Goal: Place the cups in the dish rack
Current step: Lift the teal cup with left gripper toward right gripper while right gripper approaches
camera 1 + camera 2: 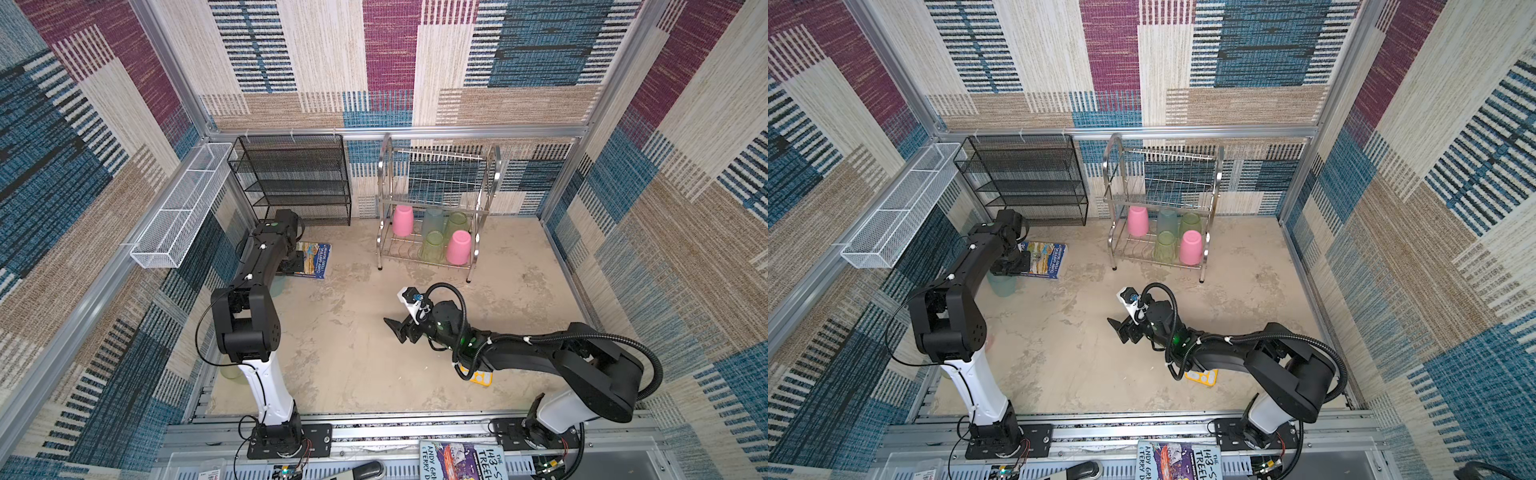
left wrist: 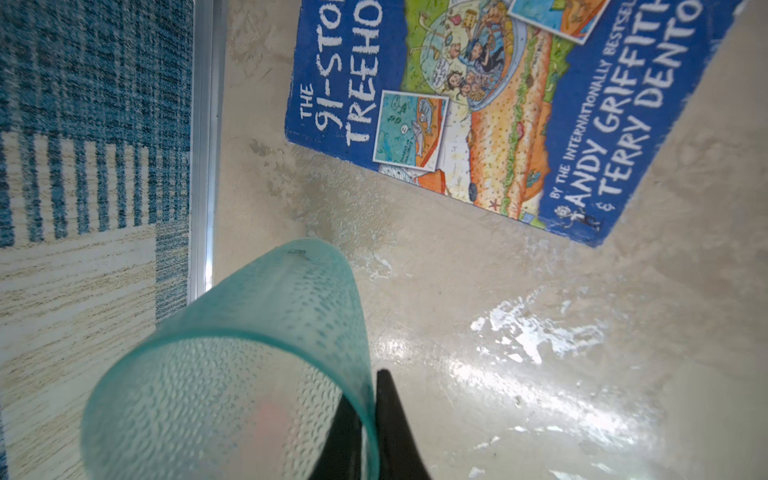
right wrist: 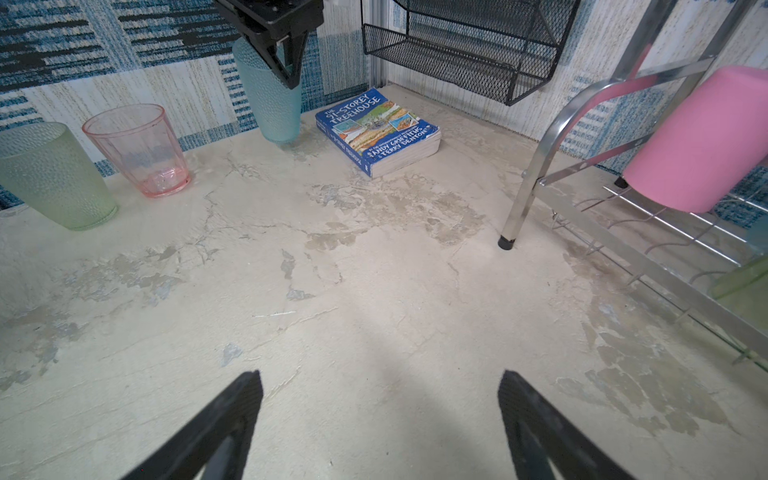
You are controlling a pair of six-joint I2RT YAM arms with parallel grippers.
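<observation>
A frosted teal cup (image 2: 257,353) leans tilted near the left wall, its base down at the table. My left gripper (image 2: 368,390) is shut on its rim, one finger inside and one outside; the right wrist view shows the same grip (image 3: 286,70) on the cup (image 3: 274,108). A green cup (image 3: 54,174) and a salmon cup (image 3: 141,149) stand upright by that wall. The dish rack (image 1: 384,166) holds several upturned cups on its lower tier, among them a pink one (image 1: 458,247). My right gripper (image 3: 378,378) hovers open and empty over mid-table (image 1: 395,326).
A blue paperback (image 1: 311,259) lies flat beside the left gripper. A black mesh shelf unit (image 1: 291,178) stands at the back left, and a white mesh trough (image 1: 183,208) hangs on the left wall. A yellow tray-like object (image 1: 482,378) lies under the right arm.
</observation>
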